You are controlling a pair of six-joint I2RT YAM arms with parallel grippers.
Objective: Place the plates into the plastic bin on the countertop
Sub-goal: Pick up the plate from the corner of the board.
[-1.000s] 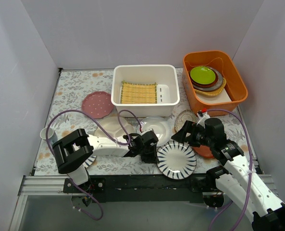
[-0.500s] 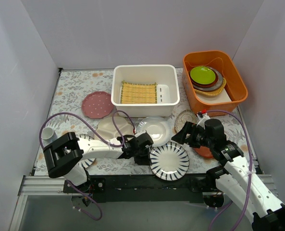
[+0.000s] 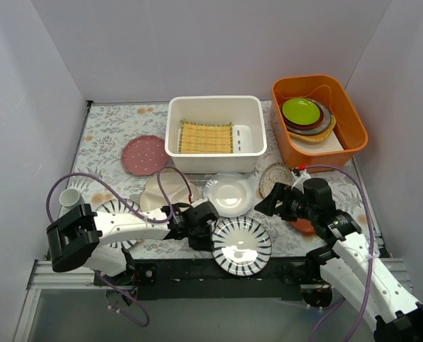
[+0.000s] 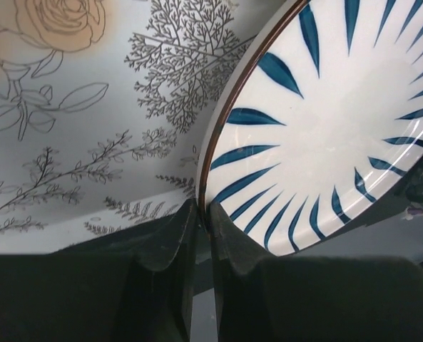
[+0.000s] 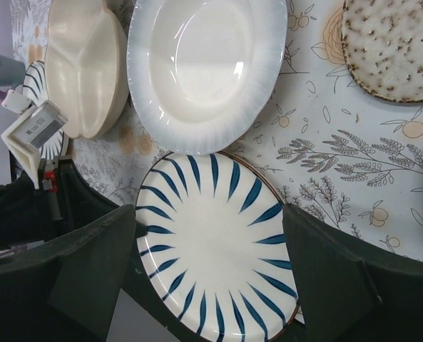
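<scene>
Striped plate [image 3: 242, 246] (rim in left gripper [image 4: 202, 214]) lies just beside glossy plate [image 3: 229, 194].

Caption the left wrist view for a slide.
Left gripper shut on the rim of a blue-striped plate, fern-printed countertop behind.

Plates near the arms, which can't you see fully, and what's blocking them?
Red-brown plate: mostly under the right arm, top external.
Second striped plate: largely covered by the left arm, top external.
Front striped plate: cut off at the left wrist view's top and right edges.
</scene>
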